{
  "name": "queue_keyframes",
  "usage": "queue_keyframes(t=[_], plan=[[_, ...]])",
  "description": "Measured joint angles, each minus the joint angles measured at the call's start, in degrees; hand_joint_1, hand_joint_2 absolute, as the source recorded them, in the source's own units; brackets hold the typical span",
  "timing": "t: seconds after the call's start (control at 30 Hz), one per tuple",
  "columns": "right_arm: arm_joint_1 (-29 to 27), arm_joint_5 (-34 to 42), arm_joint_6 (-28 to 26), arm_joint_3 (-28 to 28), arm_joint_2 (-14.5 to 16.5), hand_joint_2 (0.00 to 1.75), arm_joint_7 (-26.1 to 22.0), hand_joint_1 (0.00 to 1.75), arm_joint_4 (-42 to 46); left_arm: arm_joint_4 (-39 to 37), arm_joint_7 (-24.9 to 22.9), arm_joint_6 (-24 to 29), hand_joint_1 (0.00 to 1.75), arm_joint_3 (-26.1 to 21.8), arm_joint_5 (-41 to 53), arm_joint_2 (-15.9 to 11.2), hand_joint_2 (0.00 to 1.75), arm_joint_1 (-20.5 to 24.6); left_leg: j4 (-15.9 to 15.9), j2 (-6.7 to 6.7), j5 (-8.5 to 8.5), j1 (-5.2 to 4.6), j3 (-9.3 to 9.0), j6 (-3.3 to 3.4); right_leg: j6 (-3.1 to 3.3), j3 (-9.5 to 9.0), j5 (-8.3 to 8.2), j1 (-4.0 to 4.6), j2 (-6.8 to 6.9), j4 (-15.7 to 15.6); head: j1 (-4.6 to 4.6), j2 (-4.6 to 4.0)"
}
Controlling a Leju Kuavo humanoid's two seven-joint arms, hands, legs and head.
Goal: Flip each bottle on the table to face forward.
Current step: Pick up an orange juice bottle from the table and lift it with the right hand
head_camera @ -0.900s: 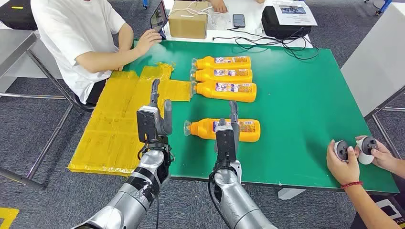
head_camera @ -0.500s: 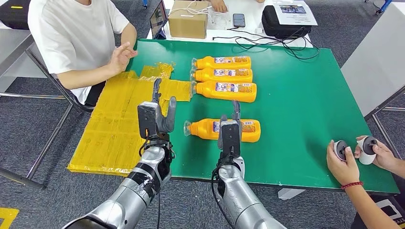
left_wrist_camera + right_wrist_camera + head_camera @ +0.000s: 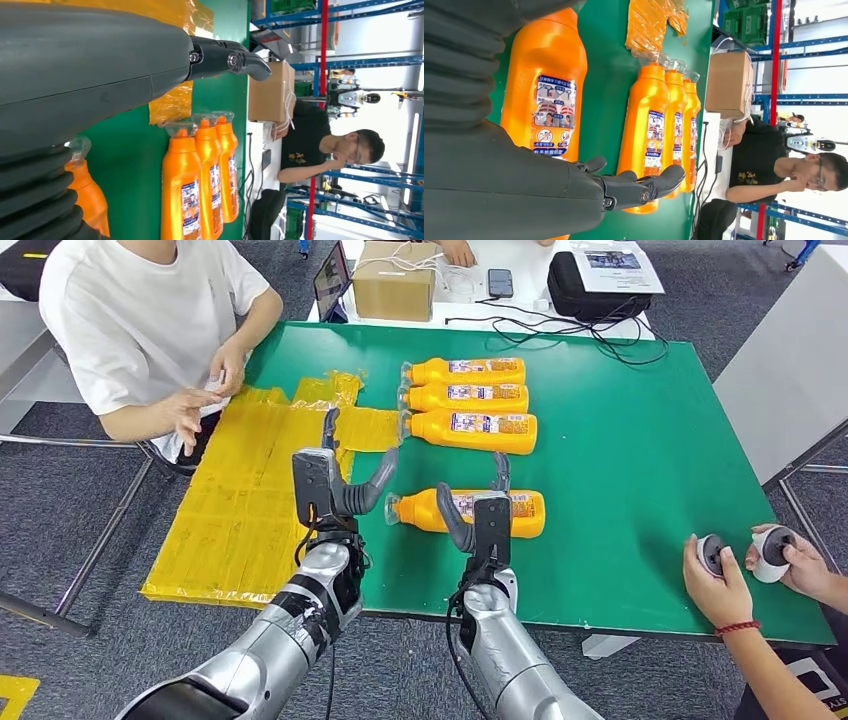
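Observation:
Four orange bottles lie on their sides on the green table (image 3: pixel 640 460), caps to the left. Three lie in a row at the back (image 3: pixel 472 398) (image 3: pixel 197 190) (image 3: pixel 659 125), labels up. The fourth bottle (image 3: pixel 520 512) (image 3: pixel 546 75) (image 3: pixel 90 197) lies alone nearer me, its label showing. My left hand (image 3: pixel 330 485) is open just left of its cap, with the thumb stretched towards the cap. My right hand (image 3: pixel 487 520) is open over the bottle's middle, thumb spread to the left and fingers (image 3: pixel 644 187) stretched past it. I cannot tell whether either hand touches the bottle.
Crumpled yellow plastic sheeting (image 3: pixel 245 490) covers the table's left part. A person in white sits at the back left (image 3: pixel 150 320). Another person's hands hold controllers at the front right (image 3: pixel 740 565). A cardboard box (image 3: pixel 395 280), a black bag (image 3: pixel 595 290) and cables lie beyond the far edge.
Both my thumbs have spread inward, the left towards the near bottle's cap and the right to the left. The seated person has drawn their arms back to the table's left edge.

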State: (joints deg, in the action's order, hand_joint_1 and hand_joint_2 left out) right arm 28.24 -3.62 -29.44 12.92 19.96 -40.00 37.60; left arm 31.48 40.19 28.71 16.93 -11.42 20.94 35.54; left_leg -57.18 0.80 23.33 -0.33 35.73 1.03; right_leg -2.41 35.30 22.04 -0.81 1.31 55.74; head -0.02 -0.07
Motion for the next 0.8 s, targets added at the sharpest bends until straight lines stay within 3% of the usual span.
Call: queue_keyframes(t=[0.2,0.3,0.43,0.47,0.6,0.67,0.8], plan=[[0.1,-0.7,-0.9,-0.2,0.0,1.75,0.0,0.00,-0.1,-1.0,0.0,0.3,0.00,0.7,-0.1,0.0,1.75,0.4,0.0,0.00,0.01,0.00,0.00,0.00,0.00,0.00,0.00,0.00,0.00,0.0,-0.01,0.00],[-0.4,-4.0,-5.8,0.2,-0.1,1.75,0.0,0.00,0.8,-0.7,0.0,2.1,0.00,1.0,2.5,0.0,1.75,0.2,0.0,-0.01,0.01,0.00,0.00,0.00,0.00,0.00,0.01,0.00,0.01,0.0,-0.01,0.00],[-1.7,-11.7,-10.1,1.5,-0.8,0.00,0.0,0.00,2.6,3.4,0.0,1.3,0.00,0.8,5.0,0.0,1.75,-2.1,0.0,0.00,0.01,0.00,0.00,0.00,0.00,0.00,0.00,0.00,-0.01,0.0,-0.01,0.00],[-2.3,-14.2,-10.2,2.4,-1.3,0.00,0.0,0.00,3.3,5.2,0.0,0.2,0.00,0.5,5.6,0.0,1.75,-3.3,0.0,0.00,0.01,-0.01,0.00,0.00,0.00,0.00,0.01,0.00,-0.01,0.0,-0.01,0.00],[-5.0,-25.2,-10.4,4.3,-3.0,1.75,0.4,0.00,7.1,11.9,0.0,-2.5,0.00,-1.0,8.3,0.0,1.75,-7.7,0.0,-0.01,0.04,0.00,0.02,-0.01,0.00,0.01,0.02,0.00,0.00,0.0,-0.02,0.00],[-6.3,-31.9,-10.4,4.3,-4.1,1.75,2.9,0.00,9.4,14.7,0.0,-3.5,0.00,-1.7,9.4,0.0,1.75,-10.1,0.0,-0.01,0.06,0.00,0.02,-0.01,0.01,0.00,0.03,0.00,0.00,0.0,-0.02,0.00],[-8.4,-47.7,-10.3,4.4,-7.4,1.75,12.6,0.00,12.4,18.6,0.0,-7.5,0.00,-3.3,10.0,-0.3,1.75,-15.1,0.0,-0.01,0.09,-0.01,0.02,0.01,0.01,0.00,0.04,-0.01,0.00,0.0,-0.01,0.00]])
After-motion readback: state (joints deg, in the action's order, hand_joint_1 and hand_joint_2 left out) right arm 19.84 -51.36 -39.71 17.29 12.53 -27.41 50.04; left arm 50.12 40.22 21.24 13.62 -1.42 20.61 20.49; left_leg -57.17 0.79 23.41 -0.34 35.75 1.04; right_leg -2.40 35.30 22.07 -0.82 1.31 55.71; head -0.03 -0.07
